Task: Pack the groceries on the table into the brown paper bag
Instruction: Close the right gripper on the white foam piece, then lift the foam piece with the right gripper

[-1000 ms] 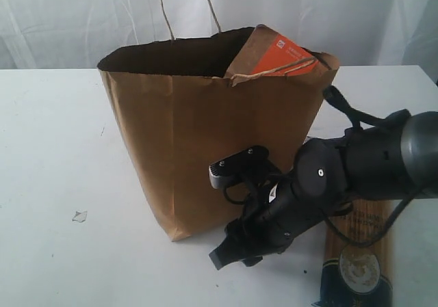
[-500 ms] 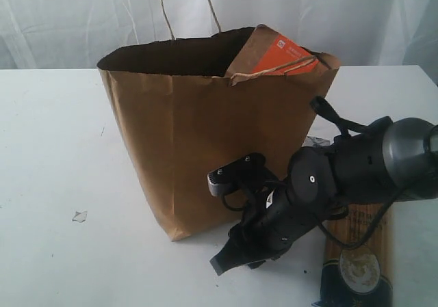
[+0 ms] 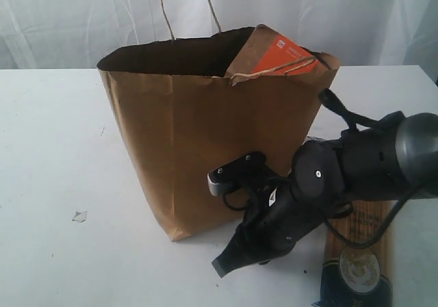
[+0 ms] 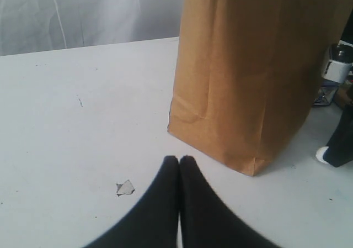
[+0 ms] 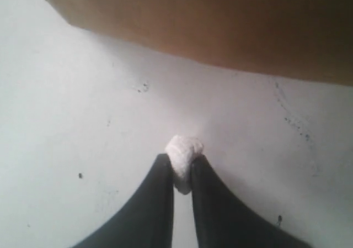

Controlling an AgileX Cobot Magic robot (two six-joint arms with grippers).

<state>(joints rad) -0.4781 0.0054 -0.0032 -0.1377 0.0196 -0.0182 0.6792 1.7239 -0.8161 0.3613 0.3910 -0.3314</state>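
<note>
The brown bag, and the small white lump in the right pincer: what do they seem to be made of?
Brown bag: matte kraft paper; creases, ragged top edge, twisted cord handle. White lump: soft, fuzzy-looking, maybe crumpled tissue or cotton; too blurred to be sure.

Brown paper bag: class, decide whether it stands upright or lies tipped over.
Upright: the bag stands on its base on the table, mouth facing up.

Right gripper (image 3: pixel 226 264): tip still low, close to the table (image 3: pixel 55 150).
Jaws: drawn in, now pinching a small white lump (image 5: pixel 183 151).
Right arm (image 3: pixel 318 174): stayed low beside the brown bag.
</note>
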